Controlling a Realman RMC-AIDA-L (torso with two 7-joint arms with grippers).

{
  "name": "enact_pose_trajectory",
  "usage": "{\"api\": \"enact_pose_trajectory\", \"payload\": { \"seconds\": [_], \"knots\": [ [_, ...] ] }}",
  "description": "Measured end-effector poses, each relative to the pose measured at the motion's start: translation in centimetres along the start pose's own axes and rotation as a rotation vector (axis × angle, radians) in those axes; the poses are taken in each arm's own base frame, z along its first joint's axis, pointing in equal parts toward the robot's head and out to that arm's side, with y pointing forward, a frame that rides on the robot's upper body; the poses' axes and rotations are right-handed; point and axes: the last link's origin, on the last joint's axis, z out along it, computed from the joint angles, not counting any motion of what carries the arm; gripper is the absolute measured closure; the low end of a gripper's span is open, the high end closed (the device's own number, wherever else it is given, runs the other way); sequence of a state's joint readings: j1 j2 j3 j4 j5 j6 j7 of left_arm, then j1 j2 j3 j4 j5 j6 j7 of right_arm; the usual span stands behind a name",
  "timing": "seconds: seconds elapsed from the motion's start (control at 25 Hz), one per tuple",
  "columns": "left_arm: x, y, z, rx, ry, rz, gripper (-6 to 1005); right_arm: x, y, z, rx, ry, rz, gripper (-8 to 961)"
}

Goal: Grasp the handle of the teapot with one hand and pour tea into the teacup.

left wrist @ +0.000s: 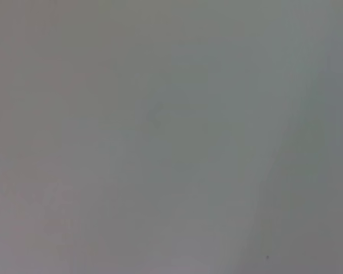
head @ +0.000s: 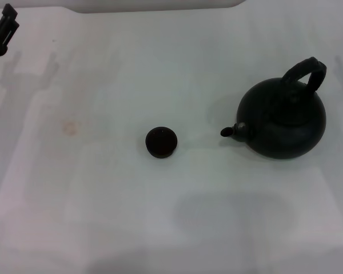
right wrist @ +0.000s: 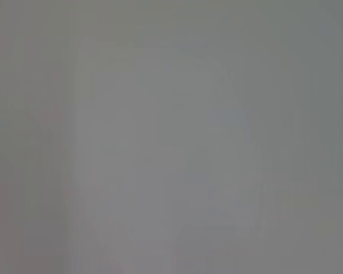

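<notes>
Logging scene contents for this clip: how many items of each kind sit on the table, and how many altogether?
Teapots: 1, the black teapot with its arched handle, on the right.
Teacups: 1, the small dark teacup near the middle, apart from the spout.
Total: 2 items on the white table.
The left gripper sits at the far left corner, touching neither; the right gripper is out of view.
</notes>
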State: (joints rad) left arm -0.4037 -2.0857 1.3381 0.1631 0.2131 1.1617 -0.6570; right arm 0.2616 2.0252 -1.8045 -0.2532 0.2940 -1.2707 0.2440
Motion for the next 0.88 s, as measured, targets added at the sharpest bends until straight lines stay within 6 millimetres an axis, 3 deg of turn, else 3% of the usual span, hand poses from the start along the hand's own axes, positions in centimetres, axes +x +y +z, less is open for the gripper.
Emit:
{"api": "enact_pose_trajectory", "payload": {
  "seconds": [0.88],
  "knots": [
    [-0.83, 0.53, -0.28, -0.023, -0.039, -0.011, 122, 0.44, -0.46, -0.19, 0.011, 0.030, -0.054, 77]
  ]
}}
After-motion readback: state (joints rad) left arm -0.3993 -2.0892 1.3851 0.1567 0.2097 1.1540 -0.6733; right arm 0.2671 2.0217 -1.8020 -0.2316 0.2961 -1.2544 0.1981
